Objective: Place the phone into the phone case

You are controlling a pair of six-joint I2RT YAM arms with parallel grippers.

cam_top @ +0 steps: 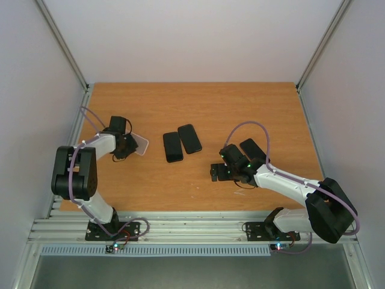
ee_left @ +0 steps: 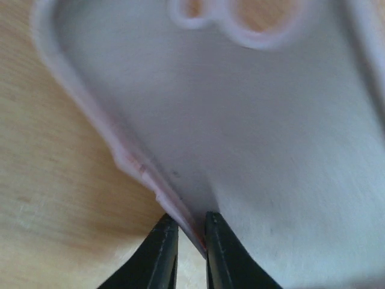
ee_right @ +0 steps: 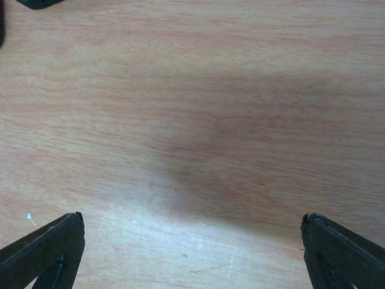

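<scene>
My left gripper (cam_top: 131, 145) is shut on the side edge of a translucent whitish phone case (cam_top: 141, 145) at the table's left. In the left wrist view the case (ee_left: 252, 120) fills the frame, its wall pinched between my fingertips (ee_left: 191, 236). Two black phones (cam_top: 172, 146) (cam_top: 189, 138) lie side by side at the table's middle. A third black slab (cam_top: 253, 149) lies beside my right arm. My right gripper (cam_top: 214, 171) is open and empty, low over bare wood to the right of the two phones; its wrist view (ee_right: 192, 241) shows only wood between the fingers.
The wooden table (cam_top: 198, 105) is walled by grey panels on three sides. An aluminium rail (cam_top: 180, 229) runs along the near edge by the arm bases. A dark edge of one phone (ee_right: 36, 3) shows at the top left of the right wrist view.
</scene>
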